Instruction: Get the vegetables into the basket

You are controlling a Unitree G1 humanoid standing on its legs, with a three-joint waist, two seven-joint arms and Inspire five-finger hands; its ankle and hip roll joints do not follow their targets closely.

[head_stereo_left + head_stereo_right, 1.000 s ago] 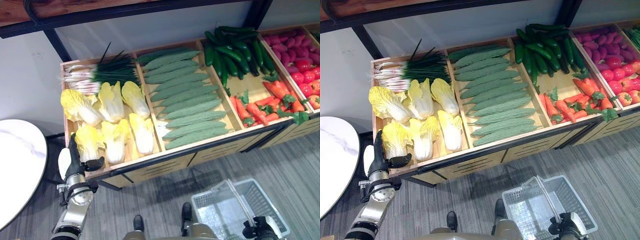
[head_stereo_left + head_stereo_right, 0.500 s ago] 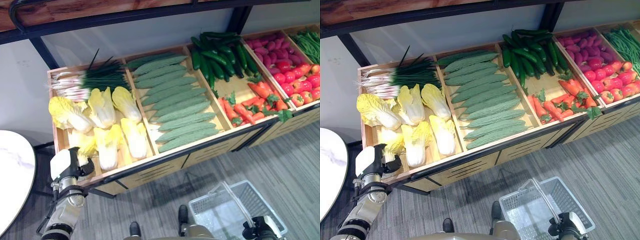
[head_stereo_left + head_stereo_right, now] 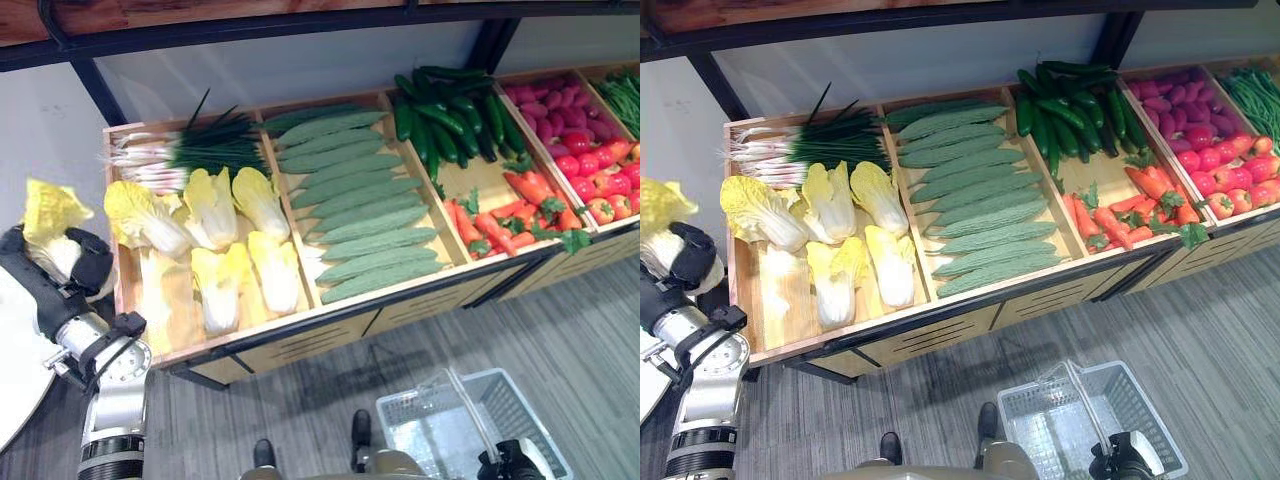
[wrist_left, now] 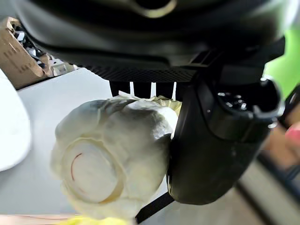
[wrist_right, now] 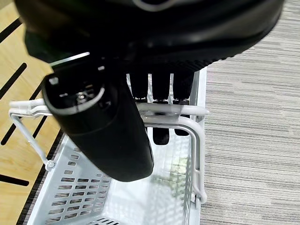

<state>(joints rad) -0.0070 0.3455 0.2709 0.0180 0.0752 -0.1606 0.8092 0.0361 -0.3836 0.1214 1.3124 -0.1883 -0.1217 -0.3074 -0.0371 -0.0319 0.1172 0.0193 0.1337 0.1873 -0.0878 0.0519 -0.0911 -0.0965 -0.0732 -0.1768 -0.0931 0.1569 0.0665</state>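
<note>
1. The display shelf (image 3: 330, 320) of vegetables fills the far side; its near edge and the round worktop (image 3: 15, 385) at far left crowd the left arm
2. The basket (image 3: 1085, 420) hangs near right, right hand (image 5: 154, 93) curled round its handle, open floor between
3. The cabbage (image 4: 110, 154), lifted left of the shelf in the left hand (image 3: 60, 275), looks light, leafy and crushable; its firm base is gripped
</note>
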